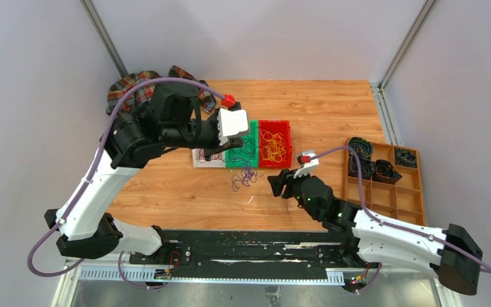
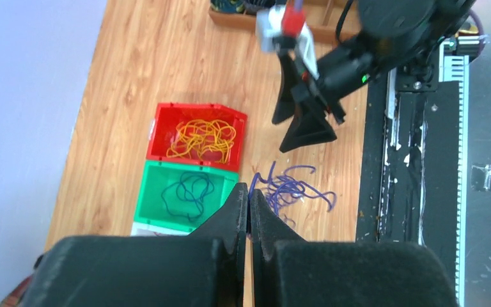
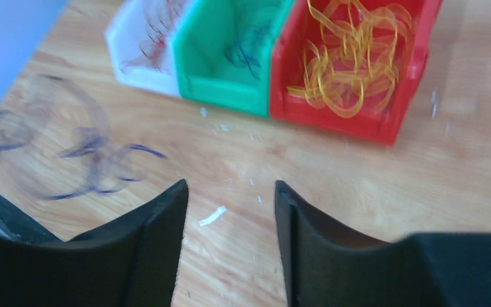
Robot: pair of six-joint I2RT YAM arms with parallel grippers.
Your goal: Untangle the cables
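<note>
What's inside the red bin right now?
The red bin holds a loose tangle of yellow-orange cables. No other colour shows among them. Anything lying flat under the tangle is covered and cannot be seen.

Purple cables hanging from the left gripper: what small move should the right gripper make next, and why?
Probably slide the right gripper left, over the purple cables: it is open and empty, and the loose tangle hangs just to its left.

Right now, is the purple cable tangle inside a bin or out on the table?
Neither. The purple cable tangle hangs in the air from the closed left gripper, above the wooden table.
</note>
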